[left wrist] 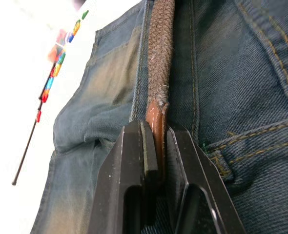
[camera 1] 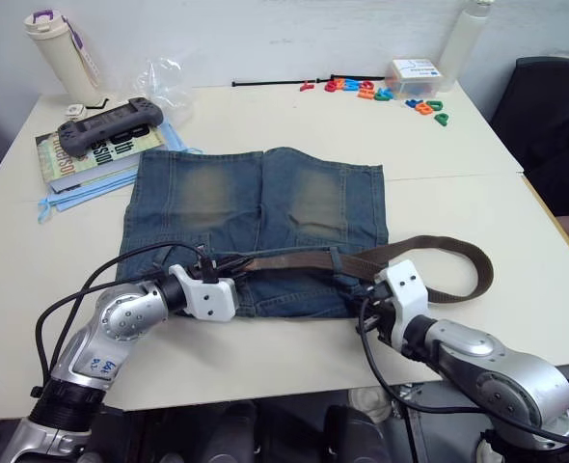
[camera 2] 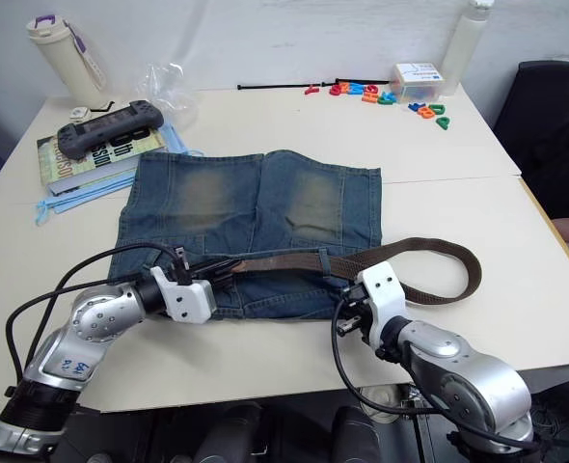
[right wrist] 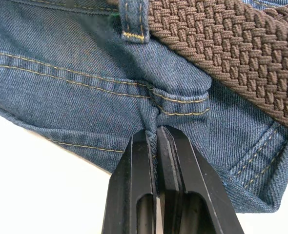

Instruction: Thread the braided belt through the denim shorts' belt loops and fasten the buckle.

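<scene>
Both jaws: each of mine is closed on something, none hangs free.
Left gripper [left wrist: 156, 161]: my two fingers pinch the tan leather tip of the braided belt [camera 1: 294, 257], low and left of centre in the left eye view.
Right gripper [right wrist: 156, 141]: clamped on a fold of waistband cloth of the denim shorts [camera 1: 256, 207], just below a belt loop [right wrist: 133, 19], lower right of centre in the left eye view.
Belt position: the strap lies along the waistband at the near edge of the shorts, then swings out in a loop on the bare table [camera 1: 516, 222] at the right.
Belt loops: in the left eye view one loop [camera 1: 337, 260] crosses over the strap near the right end of the waistband; I cannot tell whether others hold it too.
Buckle: I cannot make it out in these views.
Done, as I judge it: threading is under way, with the tip drawn across toward the left side of the waistband.
Left, as I judge it: the remaining loops, pulling the slack through, then fastening.
Around: a book [camera 1: 82, 154] with a grey handheld console [camera 1: 111, 121] on it at upper left, a lidded cup [camera 1: 61, 48] behind; coloured plastic letters [camera 1: 391, 95] and a white bottle [camera 1: 470, 39] at upper right.
In the way: nothing lies on the shorts; my own black cable [camera 1: 130, 260] arcs near the left end of the waistband.
</scene>
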